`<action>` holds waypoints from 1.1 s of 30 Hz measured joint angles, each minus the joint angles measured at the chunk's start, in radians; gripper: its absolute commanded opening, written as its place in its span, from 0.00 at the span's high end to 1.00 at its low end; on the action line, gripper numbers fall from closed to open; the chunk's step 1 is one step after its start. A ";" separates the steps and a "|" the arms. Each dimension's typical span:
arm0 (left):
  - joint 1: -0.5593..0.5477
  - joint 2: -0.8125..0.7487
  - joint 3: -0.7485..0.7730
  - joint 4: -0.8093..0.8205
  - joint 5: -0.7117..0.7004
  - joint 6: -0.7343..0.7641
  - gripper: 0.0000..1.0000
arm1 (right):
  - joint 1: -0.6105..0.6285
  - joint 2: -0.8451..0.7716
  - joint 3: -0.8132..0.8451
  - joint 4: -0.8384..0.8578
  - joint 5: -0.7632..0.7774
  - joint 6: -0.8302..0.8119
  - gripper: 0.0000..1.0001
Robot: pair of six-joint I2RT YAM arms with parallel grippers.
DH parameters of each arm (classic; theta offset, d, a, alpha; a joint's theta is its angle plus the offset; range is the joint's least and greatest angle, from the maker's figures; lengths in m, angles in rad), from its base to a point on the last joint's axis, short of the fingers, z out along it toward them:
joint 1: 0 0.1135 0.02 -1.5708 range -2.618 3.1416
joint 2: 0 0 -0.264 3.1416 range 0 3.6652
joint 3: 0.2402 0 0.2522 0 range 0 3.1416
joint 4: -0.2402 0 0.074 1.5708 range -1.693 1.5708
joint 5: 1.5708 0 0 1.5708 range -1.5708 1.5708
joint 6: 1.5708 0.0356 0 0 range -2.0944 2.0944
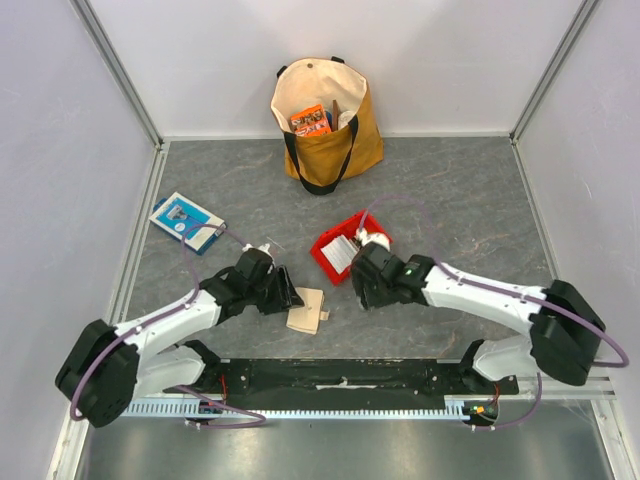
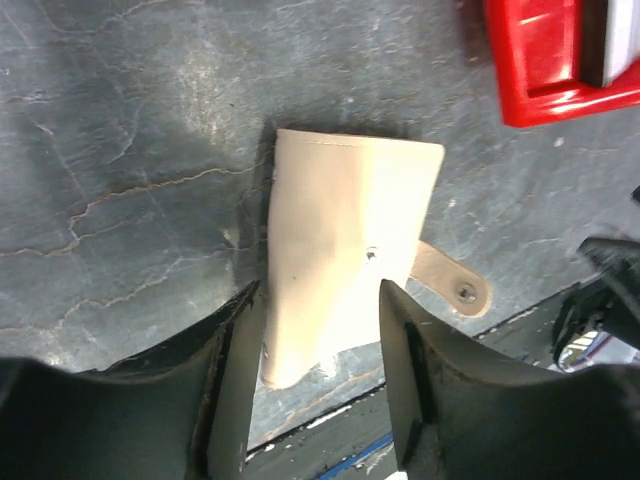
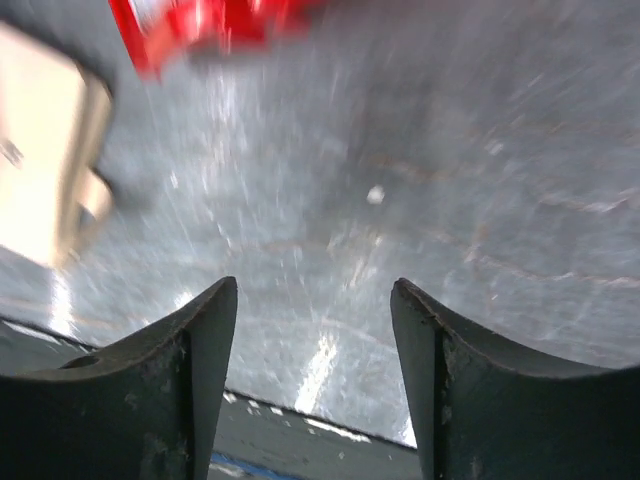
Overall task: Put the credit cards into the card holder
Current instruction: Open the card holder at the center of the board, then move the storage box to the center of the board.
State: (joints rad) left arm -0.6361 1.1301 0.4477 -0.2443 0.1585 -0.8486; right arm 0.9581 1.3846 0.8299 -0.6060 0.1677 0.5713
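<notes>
The beige card holder [image 1: 306, 310] lies closed on the grey table with its snap tab [image 2: 456, 287] sticking out to the side. My left gripper [image 1: 288, 295] is open, its fingers either side of the holder's near end [image 2: 318, 290]. The credit cards [image 1: 339, 256] are a pale stack in the red tray [image 1: 322, 262]; a white edge of one shows in the left wrist view [image 2: 620, 40]. My right gripper [image 1: 358, 290] is open and empty just right of the holder, below the tray. Its wrist view [image 3: 315, 285] is blurred, with the holder [image 3: 40, 180] at far left.
A tan tote bag [image 1: 325, 120] with an orange packet [image 1: 311, 120] inside stands at the back. A blue-and-white flat box [image 1: 186, 220] lies at the left. A black rail [image 1: 340, 378] runs along the near edge. The red tray also shows in the left wrist view [image 2: 540, 70].
</notes>
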 measured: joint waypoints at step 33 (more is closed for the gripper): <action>0.163 0.574 0.517 0.303 0.195 0.209 0.18 | -0.425 0.075 0.055 0.299 0.045 0.349 0.28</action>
State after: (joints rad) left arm -0.4736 1.7039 0.9646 0.0582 0.3534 -0.6399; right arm 0.5331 1.4597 0.8852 -0.3069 0.2131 0.9199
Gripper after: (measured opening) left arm 0.834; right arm 0.753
